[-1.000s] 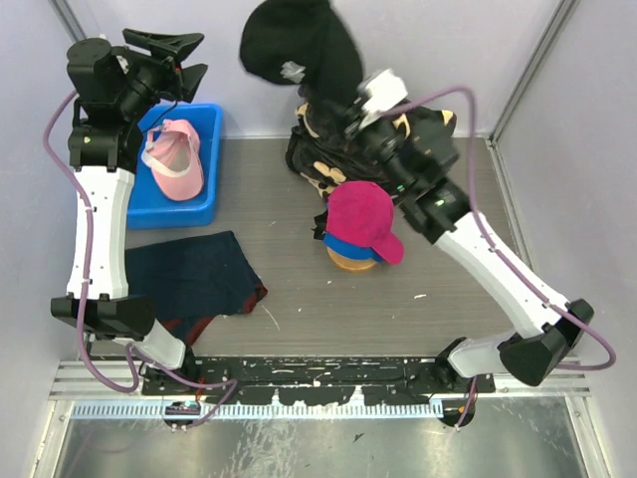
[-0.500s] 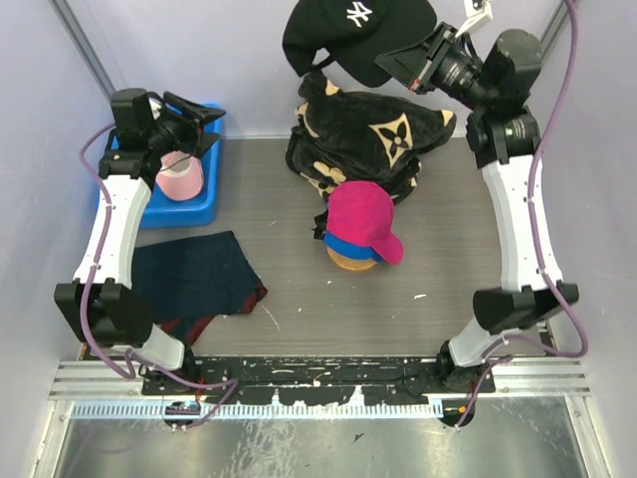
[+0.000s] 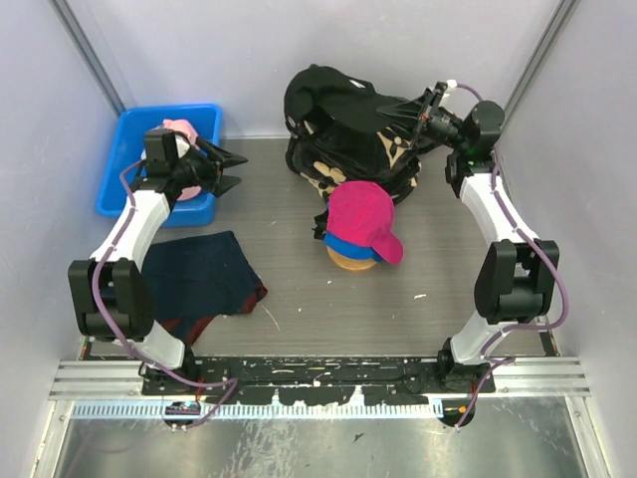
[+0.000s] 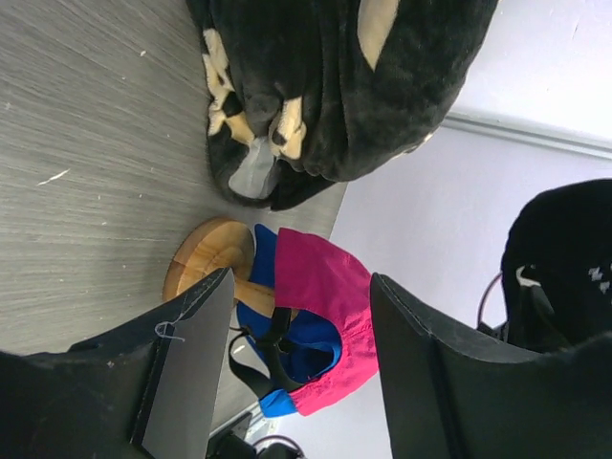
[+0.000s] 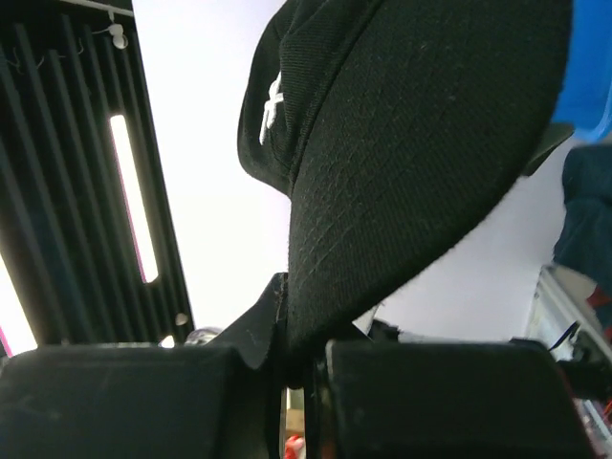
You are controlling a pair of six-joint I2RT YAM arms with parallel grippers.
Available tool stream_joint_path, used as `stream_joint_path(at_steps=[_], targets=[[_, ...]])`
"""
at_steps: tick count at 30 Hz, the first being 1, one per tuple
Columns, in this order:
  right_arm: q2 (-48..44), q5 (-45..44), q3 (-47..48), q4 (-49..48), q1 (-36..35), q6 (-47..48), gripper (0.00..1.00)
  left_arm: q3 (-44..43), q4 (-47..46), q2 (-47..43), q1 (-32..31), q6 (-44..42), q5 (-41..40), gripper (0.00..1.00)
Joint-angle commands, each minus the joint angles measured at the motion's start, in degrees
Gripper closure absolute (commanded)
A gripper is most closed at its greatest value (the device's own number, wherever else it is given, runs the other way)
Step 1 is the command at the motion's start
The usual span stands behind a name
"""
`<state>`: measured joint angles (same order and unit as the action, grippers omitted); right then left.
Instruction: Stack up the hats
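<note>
The magenta cap [image 3: 363, 221] sits over the royal blue cap [image 3: 343, 245] on a wooden stand [image 3: 350, 262] mid-table. Both also show in the left wrist view, the magenta cap [image 4: 320, 282] above the blue cap [image 4: 292, 335]. My right gripper [image 3: 401, 113] is shut on the brim of the black cap [image 3: 323, 90] and holds it over the plush bundle at the back. In the right wrist view its white logo [image 5: 271, 100] shows on the black cap [image 5: 421, 143]. My left gripper [image 3: 227, 169] is open and empty beside the blue bin. The light pink cap [image 3: 180, 127] lies in the bin, mostly hidden by the arm.
A big black plush bundle with tan flower marks [image 3: 348, 164] lies at the back centre, just behind the stand. A blue bin [image 3: 119, 174] stands at the back left. A flat dark navy cloth [image 3: 194, 274] lies front left. Walls close in on both sides.
My right arm has swung the black cap down from high up to just over the plush bundle. My left gripper has moved down, by the bin's right edge, still open.
</note>
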<state>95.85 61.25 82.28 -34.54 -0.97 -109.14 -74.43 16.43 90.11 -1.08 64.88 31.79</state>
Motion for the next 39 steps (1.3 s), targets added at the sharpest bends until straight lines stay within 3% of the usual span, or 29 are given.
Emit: stream_joint_path(at_steps=[1,8,14,20,27,39], targets=[[-4.66,3.37,-1.09,-15.96,-0.35,-10.40,0.99,2.06,-10.86,1.59,-1.10,1.27,6.40,0.34],[-6.95,4.79,-7.42,-13.51,0.63,-3.29,0.99,9.95,-30.53,6.07,-3.33,12.31,11.73,0.33],[-11.23,5.94,-15.94,-14.32,4.74,0.04,0.99,5.41,-24.51,10.97,-11.08,4.76,15.93,0.40],[-14.64,6.78,-21.25,-8.65,6.12,6.46,0.99,6.96,-23.14,11.62,-14.30,2.53,17.85,0.45],[-13.97,6.85,-27.61,-18.02,6.61,2.45,0.99,7.36,-15.46,9.55,-14.90,-3.28,18.79,0.45],[-13.67,4.97,-24.60,-21.15,7.56,1.84,0.99,4.55,-12.68,10.85,-18.18,-4.86,19.53,0.44]])
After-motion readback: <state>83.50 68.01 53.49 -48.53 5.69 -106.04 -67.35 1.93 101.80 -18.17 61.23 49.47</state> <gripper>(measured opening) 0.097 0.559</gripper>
